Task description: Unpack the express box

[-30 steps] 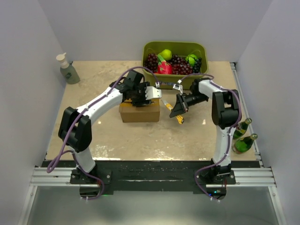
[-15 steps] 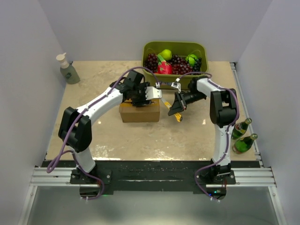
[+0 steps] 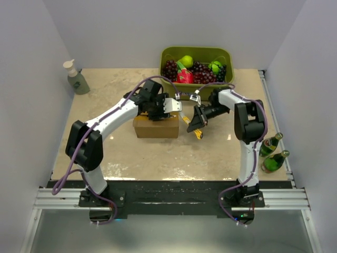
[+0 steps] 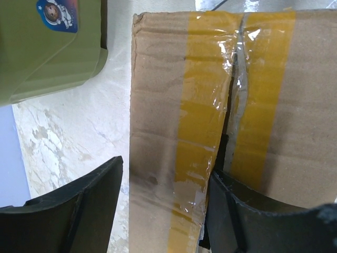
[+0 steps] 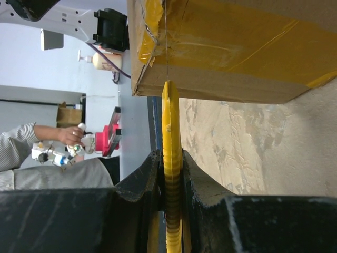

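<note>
- We see plain white walls (image 3: 31, 52) around three sides of the work spot.
- The table (image 3: 158, 158) has a pale top that looks like stone. It seems smooth, and a bit shiny near the front.
- A green bin (image 3: 196, 49) full of fruit sits at the back of the table.
- The express box (image 3: 156, 128) sits in the middle of the table, in front of the bin. Its flaps are down, so we think nothing has come out yet.
- The left gripper (image 4: 163, 211) hangs over the box with its fingers spread. One finger is beside the box's side and the other is at the middle seam. We cannot tell if they touch the box.
- The right gripper (image 5: 169, 161) is squeezed tight on a yellow cutter (image 5: 169, 121), whose tip is right by the end of the box.
- A soap bottle (image 3: 75, 78) stands at the back left corner. Two green bottles (image 3: 274, 153) rest just inside the table's right edge.
- The yellow tape (image 4: 200, 105) along the top seam looks split down the middle. We think the cutting is partly done. Lifting the flaps and taking things out is left.
</note>
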{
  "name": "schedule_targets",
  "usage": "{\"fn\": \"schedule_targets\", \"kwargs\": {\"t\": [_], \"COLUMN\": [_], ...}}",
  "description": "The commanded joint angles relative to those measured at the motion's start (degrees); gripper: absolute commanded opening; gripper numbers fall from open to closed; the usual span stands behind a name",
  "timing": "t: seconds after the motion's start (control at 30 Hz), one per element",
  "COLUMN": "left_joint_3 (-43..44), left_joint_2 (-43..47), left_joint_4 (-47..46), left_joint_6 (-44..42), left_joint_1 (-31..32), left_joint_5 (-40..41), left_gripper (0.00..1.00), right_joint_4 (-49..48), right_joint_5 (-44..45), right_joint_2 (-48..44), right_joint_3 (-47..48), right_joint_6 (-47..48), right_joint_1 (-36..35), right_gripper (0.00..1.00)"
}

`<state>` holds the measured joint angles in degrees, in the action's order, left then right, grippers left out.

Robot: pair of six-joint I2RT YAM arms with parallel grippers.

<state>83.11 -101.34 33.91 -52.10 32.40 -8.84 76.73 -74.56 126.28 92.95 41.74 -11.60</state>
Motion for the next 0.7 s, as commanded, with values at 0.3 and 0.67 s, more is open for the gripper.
{"fn": "schedule_targets", "kwargs": {"t": [0.3, 0.67], "left_joint_3": [-0.23, 0.65], "left_joint_2": [-1.31, -2.37], "left_joint_4": [-0.42, -2.01], "left_joint_6": [0.86, 2.26], "left_joint_1": [0.47, 0.47], "left_joint_5": [4.35, 6.47], "left_gripper": [0.64, 0.62], "right_joint_4": [4.13, 3.87], "right_joint_5": [1.88, 3.81], "right_joint_2": [-8.32, -11.58], "right_joint_3": [-10.41, -13.67], "right_joint_6": [3.27, 2.74], "right_joint_1": [-4.49, -5.81], "right_gripper": [0.0, 0.0]}}
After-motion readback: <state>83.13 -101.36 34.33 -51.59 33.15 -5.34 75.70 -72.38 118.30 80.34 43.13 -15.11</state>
